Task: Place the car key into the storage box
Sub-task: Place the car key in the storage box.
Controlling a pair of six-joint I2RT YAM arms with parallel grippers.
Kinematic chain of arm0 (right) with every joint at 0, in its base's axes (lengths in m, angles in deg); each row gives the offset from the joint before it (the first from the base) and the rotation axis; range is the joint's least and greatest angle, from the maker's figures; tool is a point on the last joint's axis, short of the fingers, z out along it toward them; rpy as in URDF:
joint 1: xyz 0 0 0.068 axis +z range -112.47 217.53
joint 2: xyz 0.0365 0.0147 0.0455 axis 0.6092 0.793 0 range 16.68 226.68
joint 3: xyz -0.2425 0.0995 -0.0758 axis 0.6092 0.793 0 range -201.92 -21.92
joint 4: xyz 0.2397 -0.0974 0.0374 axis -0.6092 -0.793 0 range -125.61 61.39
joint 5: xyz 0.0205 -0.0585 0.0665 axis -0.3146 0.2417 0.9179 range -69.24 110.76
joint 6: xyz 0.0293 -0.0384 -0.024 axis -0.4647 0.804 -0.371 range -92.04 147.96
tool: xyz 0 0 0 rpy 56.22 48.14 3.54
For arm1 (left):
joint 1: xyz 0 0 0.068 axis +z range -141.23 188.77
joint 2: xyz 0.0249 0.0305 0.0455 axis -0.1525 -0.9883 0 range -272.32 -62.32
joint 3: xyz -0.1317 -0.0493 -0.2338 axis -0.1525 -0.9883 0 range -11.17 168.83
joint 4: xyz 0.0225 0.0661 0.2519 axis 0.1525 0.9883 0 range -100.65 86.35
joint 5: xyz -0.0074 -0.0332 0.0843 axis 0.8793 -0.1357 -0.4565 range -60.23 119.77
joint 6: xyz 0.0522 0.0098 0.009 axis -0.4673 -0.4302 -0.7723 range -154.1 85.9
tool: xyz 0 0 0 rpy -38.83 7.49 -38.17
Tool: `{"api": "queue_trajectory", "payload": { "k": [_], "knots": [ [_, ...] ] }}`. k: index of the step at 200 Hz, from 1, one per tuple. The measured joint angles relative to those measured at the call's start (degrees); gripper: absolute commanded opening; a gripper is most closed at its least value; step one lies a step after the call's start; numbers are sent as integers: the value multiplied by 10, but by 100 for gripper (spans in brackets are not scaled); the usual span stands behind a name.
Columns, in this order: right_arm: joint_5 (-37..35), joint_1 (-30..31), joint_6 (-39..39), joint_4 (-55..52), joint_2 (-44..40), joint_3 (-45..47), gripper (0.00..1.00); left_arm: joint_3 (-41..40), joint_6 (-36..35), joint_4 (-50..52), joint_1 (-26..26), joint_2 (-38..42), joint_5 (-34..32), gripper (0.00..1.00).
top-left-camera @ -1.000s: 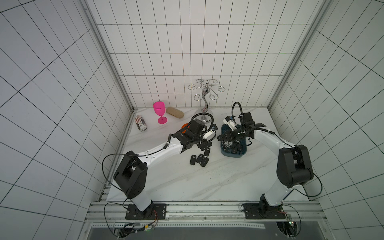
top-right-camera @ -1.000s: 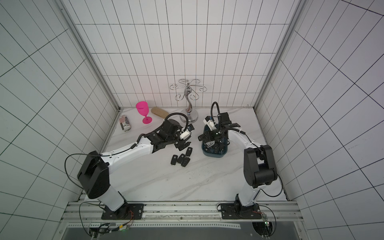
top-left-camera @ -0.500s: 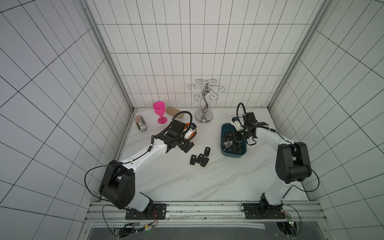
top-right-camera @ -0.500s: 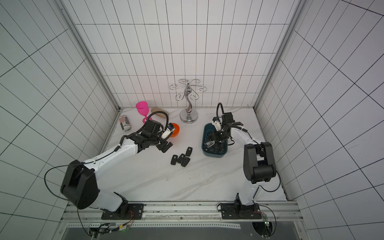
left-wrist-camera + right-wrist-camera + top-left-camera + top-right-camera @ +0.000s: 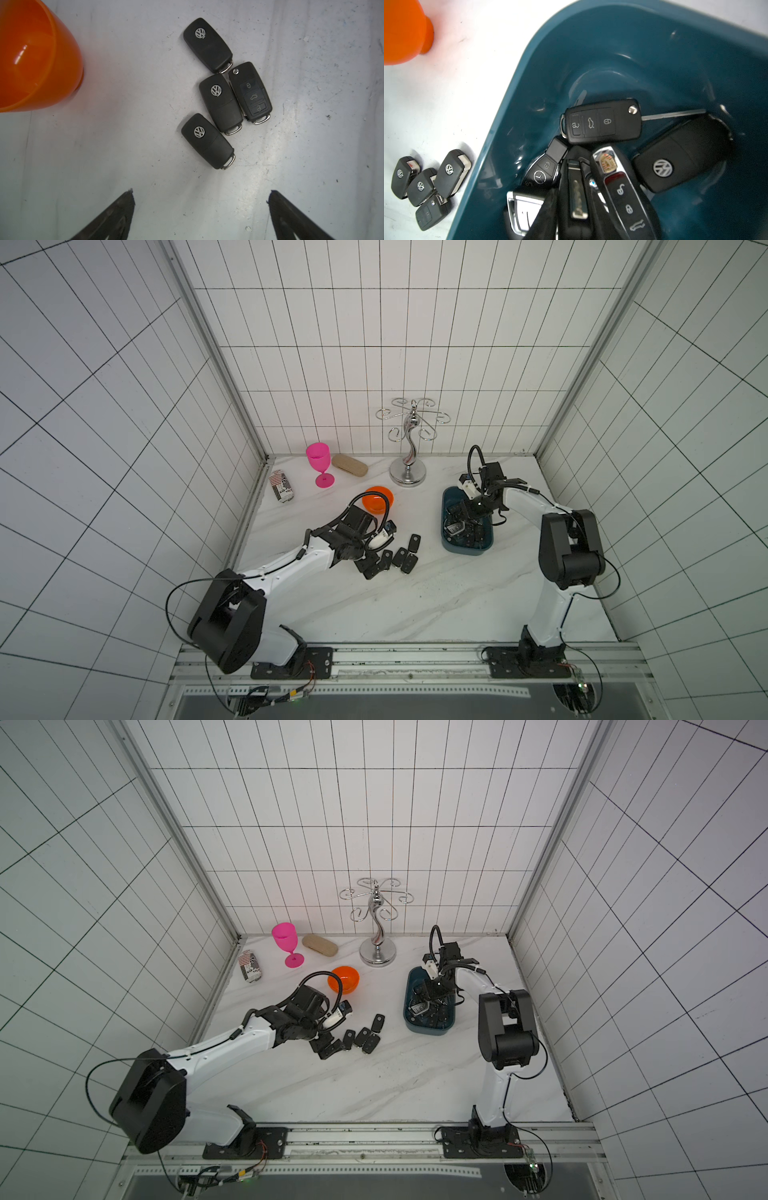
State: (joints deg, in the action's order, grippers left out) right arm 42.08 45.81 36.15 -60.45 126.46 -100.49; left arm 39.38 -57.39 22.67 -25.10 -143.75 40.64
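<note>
Keys, four of them, lie bunched and touching on the bench just beside the wide-spread left fingers; more fill the box. Right fingers hang over it, spread unclear. Risk: closing on one key may drag its neighbours along.

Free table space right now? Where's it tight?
Free: the broad near strip between the loose keys and the base rail; the gap between the orange bowl and the storage box. Tight: the back-left corner around the pink goblet, and the storage box's near half, piled with keys.
</note>
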Motion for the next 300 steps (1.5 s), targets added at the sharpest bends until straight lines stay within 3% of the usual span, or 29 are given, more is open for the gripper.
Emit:
{"api": "queue_trajectory", "payload": {
  "k": [54, 157, 184, 209, 256, 300],
  "knots": [
    [-1, 0, 0, -2, 0, -4, 51, 0, 35, -14, -14, -65, 11, 98],
    [-15, 0, -4, 2, -30, -5, 57, 52, 74, -9, -41, -160, -32, 97],
    [-19, 0, -4, 5, -47, -5, 57, 83, 80, 3, -43, -189, -44, 77],
    [-19, -5, -4, 10, -55, -5, 57, 106, 86, 7, -43, -209, -46, 64],
    [-19, -19, -6, 12, -56, -4, 57, 104, 82, 12, -44, -207, -43, 58],
    [-17, -23, -7, 12, -56, -4, 57, 97, 76, 21, -43, -201, -35, 30]
  ]
}}
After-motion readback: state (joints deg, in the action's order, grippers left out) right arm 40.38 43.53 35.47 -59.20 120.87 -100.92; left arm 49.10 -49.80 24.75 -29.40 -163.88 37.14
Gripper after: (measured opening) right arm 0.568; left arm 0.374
